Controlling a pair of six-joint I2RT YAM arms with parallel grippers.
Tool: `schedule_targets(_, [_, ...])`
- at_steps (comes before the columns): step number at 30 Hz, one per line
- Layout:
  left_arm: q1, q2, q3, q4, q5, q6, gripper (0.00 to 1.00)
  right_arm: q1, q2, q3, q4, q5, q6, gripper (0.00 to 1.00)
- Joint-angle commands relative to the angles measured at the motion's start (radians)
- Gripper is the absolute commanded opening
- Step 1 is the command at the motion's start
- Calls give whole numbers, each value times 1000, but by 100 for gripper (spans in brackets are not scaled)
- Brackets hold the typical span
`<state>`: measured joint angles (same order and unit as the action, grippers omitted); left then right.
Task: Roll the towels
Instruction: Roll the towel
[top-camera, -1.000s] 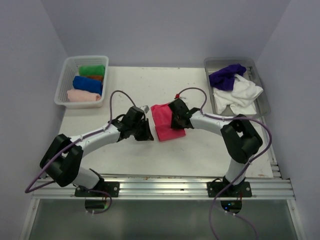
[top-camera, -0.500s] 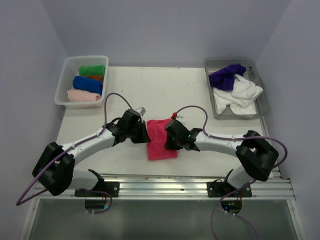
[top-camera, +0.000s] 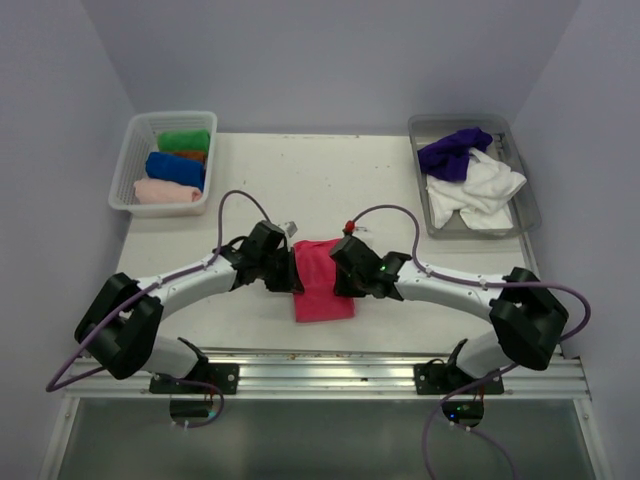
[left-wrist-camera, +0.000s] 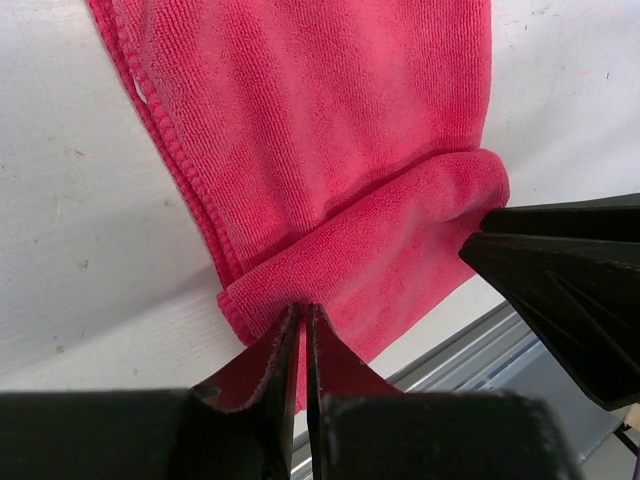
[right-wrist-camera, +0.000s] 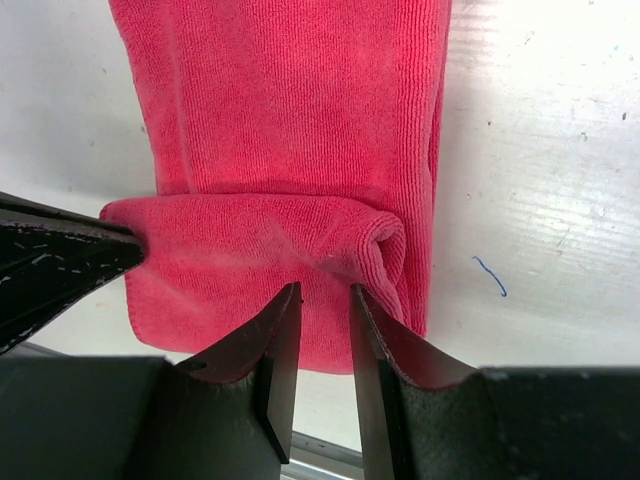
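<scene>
Seven towels (top-camera: 322, 285), one basket (top-camera: 128, 165), one tray (top-camera: 432, 130).
Upper left: green (top-camera: 184, 141), orange (top-camera: 195, 156), blue (top-camera: 174, 169), pale pink (top-camera: 166, 191); upper right: purple (top-camera: 452, 153), white (top-camera: 480, 188); centre: hot pink towel (left-wrist-camera: 330, 150).

Overhead view of a white table (top-camera: 320, 180) in a three-sided enclosure. Back wall (top-camera: 320, 60), left wall (top-camera: 50, 150) and right wall (top-camera: 590, 120) are plain, matt, pale lilac-grey panels, the side walls slanting outward toward the lower corners of the frame. The tabletop is scuffed and flecked with small dark specks; the right wrist view shows a short blue mark (right-wrist-camera: 490, 277) at its right. An aluminium rail (top-camera: 330, 370) spans the near edge, with a dull grey-green panel (top-camera: 320, 440) below. Lighting is even and diffuse, shadows soft
</scene>
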<state>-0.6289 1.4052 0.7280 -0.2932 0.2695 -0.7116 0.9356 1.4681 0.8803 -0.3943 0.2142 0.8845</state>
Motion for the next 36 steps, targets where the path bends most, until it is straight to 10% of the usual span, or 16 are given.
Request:
schedule_targets(1, [0,0,11,41,4,37,10,-3,20,51,-6,34,-30,31])
schedule_targets(14, [3,204,100,111,4,86,7,-43,216,115,-25,114,-122,30])
schedule_targets(26, [100,291,304,2,-26,195,7,147,152,-37,180,2,180,27])
schedule_targets(36, [115,186,464,-205,-130,239,11,203,69,166,-39,178,-80,37])
